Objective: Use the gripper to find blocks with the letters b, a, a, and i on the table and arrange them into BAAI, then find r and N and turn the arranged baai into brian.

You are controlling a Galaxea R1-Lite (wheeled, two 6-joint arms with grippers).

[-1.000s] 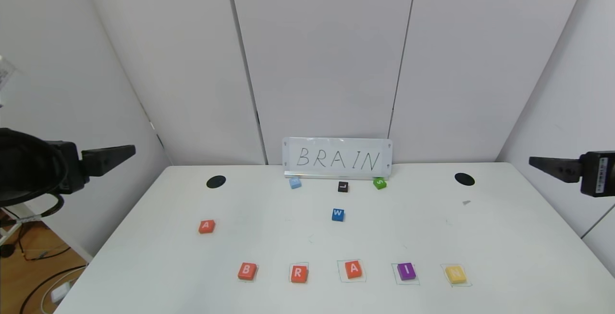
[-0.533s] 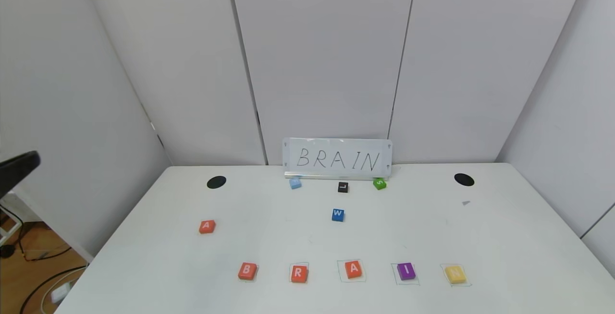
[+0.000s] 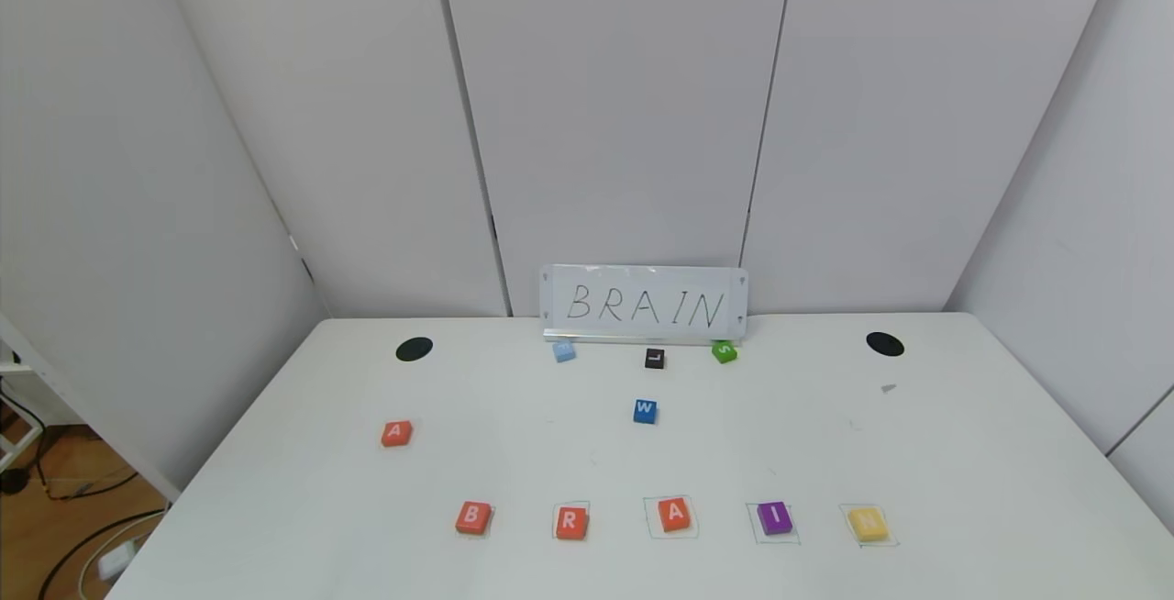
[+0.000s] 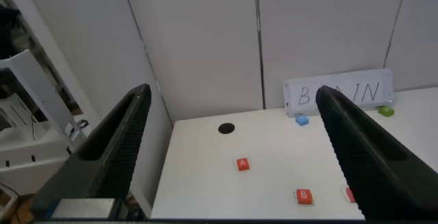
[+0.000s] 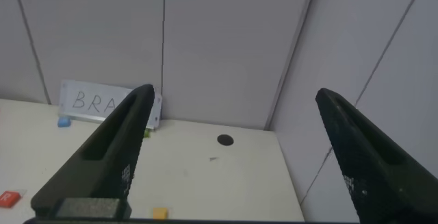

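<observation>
Both tools are out of my head view. On my left wrist view the left tool (image 4: pixel 229 152) hangs with its fingers spread wide and nothing between them, off the table's (image 3: pixel 963 453) left edge; on the right wrist view the right tool (image 5: pixel 229 155) is likewise spread and empty.

Reading the head view left to right: a spare A block (image 3: pixel 396 434) lies alone at left of centre. Along the lower edge runs a row: B block (image 3: pixel 472 518), R block (image 3: pixel 570 522), second A block (image 3: pixel 675 515), purple I block (image 3: pixel 775 517) and yellow N block (image 3: pixel 868 524), the last four inside pen-drawn squares. Above centre lies a blue W block (image 3: pixel 645 411). At the back a sign (image 3: pixel 644 304) reads BRAIN, with a light-blue block (image 3: pixel 564 351), black L block (image 3: pixel 654 359) and green S block (image 3: pixel 724 351) in front of it.
</observation>
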